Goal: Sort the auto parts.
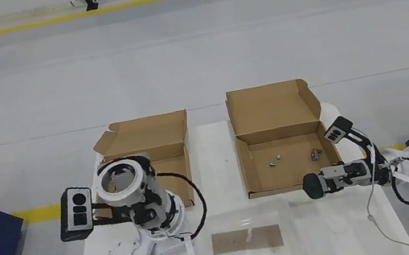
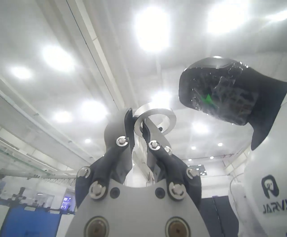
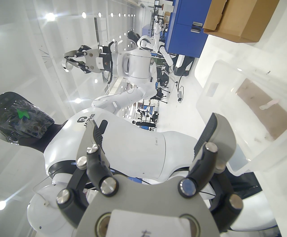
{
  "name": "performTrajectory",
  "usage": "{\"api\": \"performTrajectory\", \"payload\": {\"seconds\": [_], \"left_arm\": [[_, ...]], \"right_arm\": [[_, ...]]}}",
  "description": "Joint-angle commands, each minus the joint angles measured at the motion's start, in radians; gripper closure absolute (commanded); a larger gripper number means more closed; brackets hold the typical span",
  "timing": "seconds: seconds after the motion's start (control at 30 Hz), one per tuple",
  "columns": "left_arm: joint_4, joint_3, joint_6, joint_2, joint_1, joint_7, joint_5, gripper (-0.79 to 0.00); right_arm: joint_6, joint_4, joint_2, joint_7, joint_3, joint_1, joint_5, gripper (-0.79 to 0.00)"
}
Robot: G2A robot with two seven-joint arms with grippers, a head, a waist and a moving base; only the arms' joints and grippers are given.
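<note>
The left gripper pinches a shiny metal ring, and the right gripper is spread wide with nothing in it.

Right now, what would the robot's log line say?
left gripper: shut on metal ring, pointing up | right gripper: open, empty | cardboard box by right gripper: small parts inside
</note>
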Motion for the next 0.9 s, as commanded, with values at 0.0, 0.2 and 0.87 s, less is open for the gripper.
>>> {"api": "performTrajectory", "payload": {"seconds": [0.0, 0.2, 0.87], "left_arm": [[-0.016, -0.005, -0.002, -0.008, 0.002, -0.002, -0.015, 0.0], [0.0, -0.02, -0.036, -0.025, 0.014, -0.036, -0.001, 0.0], [0.09, -0.108, -0.043, -0.055, 0.064, -0.088, 0.241, 0.0]], "right_arm": [[0.0, 0.0, 0.0, 0.0, 0.0, 0.0, 0.0, -0.785], [0.0, 0.0, 0.0, 0.0, 0.0, 0.0, 0.0, -0.785], [0.0, 0.0, 0.0, 0.0, 0.0, 0.0, 0.0, -0.785]]}}
